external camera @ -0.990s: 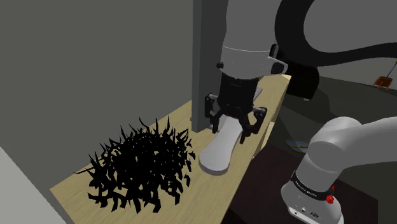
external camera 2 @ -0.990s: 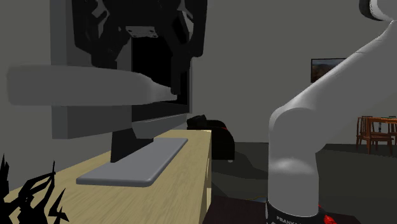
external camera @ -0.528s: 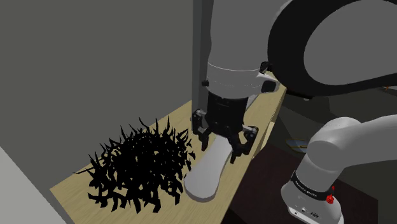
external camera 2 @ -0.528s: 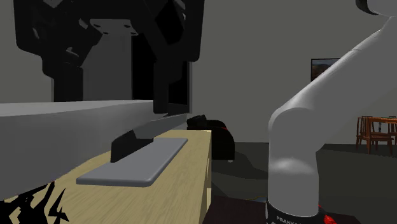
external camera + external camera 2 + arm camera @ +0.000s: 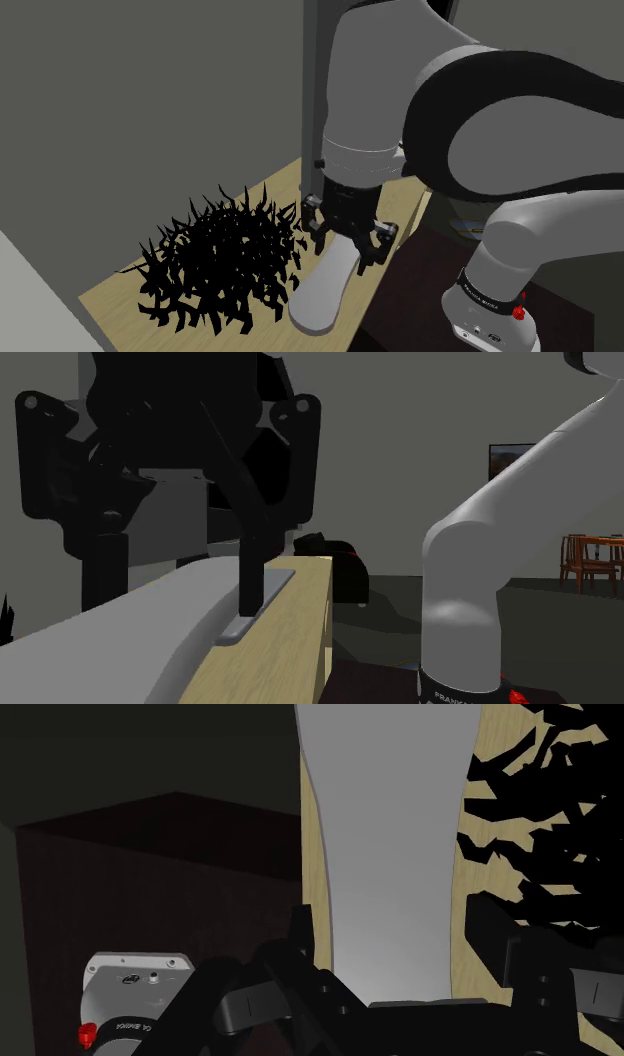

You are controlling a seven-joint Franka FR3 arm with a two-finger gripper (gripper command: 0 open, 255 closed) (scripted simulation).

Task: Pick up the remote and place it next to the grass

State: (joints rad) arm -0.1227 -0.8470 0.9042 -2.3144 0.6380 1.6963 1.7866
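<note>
The gripper [image 5: 345, 250] is closed tight on the grey remote [image 5: 322, 295], holding it low over the table [image 5: 272, 186] just beside the black grass [image 5: 220, 262] (on the shoulder view's right), so I think only letting go is left.

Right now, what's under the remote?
The light wooden tabletop lies beneath the grey remote, which the gripper clasps beside the black grass. The remote covers the surface directly below, so whether its low end touches cannot be told.
</note>
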